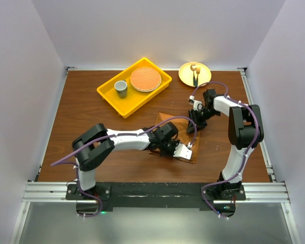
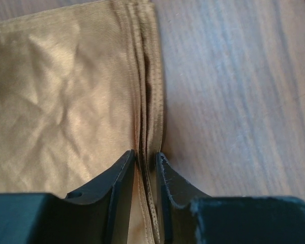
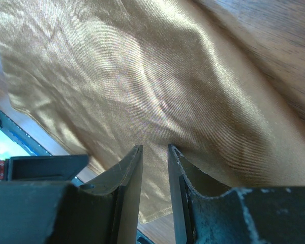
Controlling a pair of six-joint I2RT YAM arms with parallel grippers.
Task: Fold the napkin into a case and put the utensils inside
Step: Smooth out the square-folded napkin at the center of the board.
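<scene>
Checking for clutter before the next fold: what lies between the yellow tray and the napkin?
Nothing; in the top view only bare wooden table separates yellow tray from napkin.

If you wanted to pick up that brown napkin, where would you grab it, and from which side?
Probably the stacked hemmed edge of the napkin, from above, one finger on each side, as the left fingers do now. There the folded layers form a thin ridge to pinch; the middle lies wrinkled on the table.
</scene>
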